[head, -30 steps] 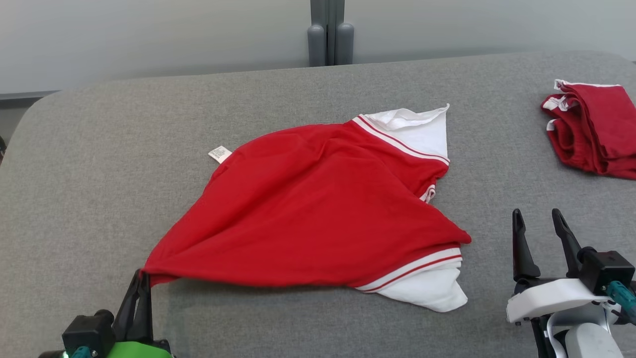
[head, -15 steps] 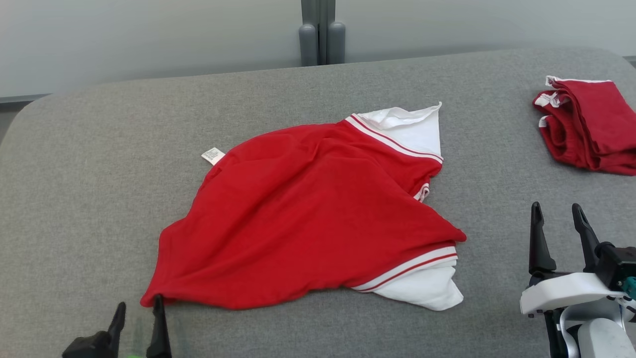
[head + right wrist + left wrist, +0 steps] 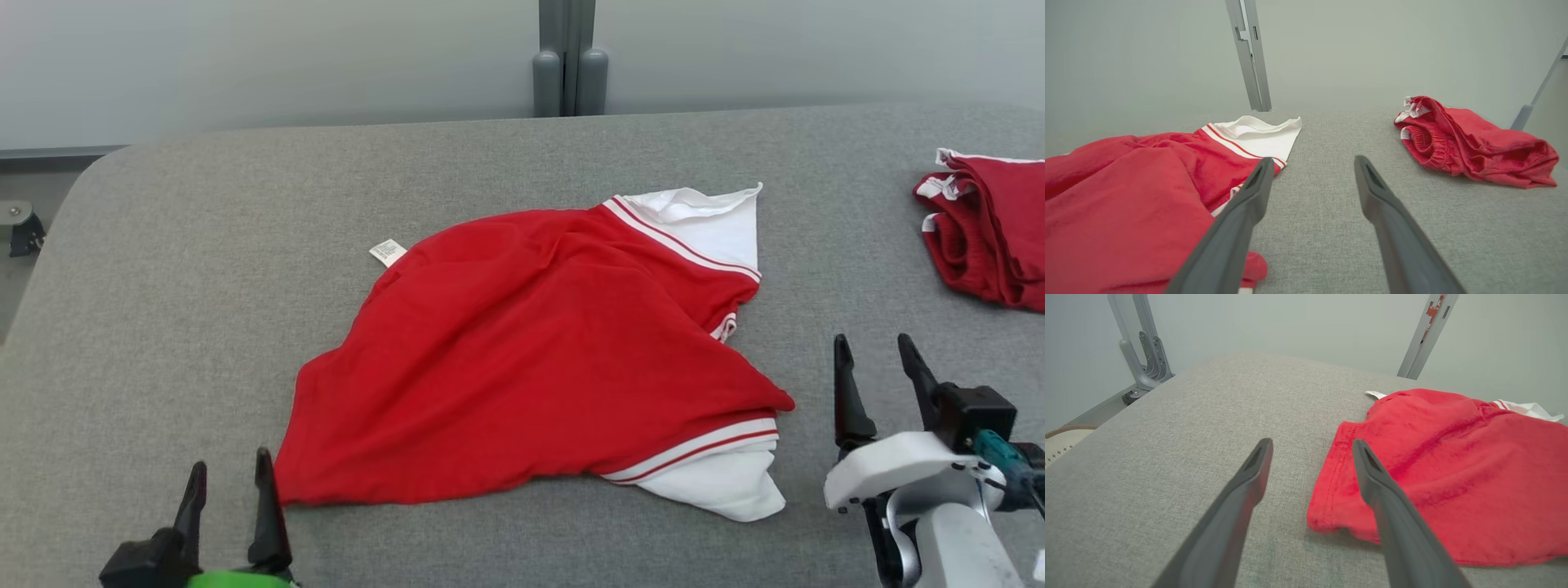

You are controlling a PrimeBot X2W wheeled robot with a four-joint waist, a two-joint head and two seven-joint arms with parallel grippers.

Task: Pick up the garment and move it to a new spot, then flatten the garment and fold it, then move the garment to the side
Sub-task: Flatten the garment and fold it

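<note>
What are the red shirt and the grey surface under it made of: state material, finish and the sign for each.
Red shirt: soft knit fabric, matte, perhaps cotton or a blend; it drapes in loose folds and shows a stitched edge. Grey surface: woven upholstery cloth, matte, with a fine flecked weave; what lies beneath cannot be told.

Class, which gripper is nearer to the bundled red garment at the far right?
Right. The right gripper sits below the bundled garment in the head view; the left gripper is far across, beside a corner of the spread shirt.
</note>
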